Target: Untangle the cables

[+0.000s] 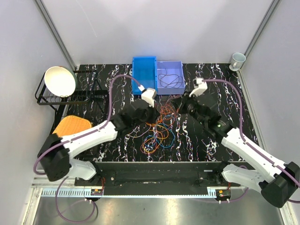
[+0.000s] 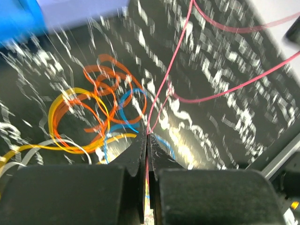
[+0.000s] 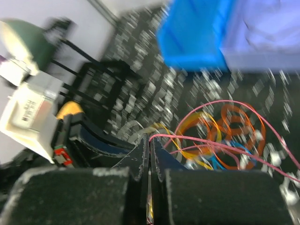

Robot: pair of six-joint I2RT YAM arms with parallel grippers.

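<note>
Left wrist: cables [image 2: 104, 59] + bin [image 2: 18, 21] v. blurry

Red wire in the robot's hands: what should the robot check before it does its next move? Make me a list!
1. Left hand shut on the red wire: ok.
2. Right hand shut, with red wire coming out at its fingertips: ok.
3. Both hands hold the very same wire: cannot tell.
4. Red wire free of the orange loops: cannot tell. It crosses them in the right wrist view, but whether it threads through them is too blurred to see.
5. Pile of cables already pulled apart: not ok. The loops overlap one another.
</note>
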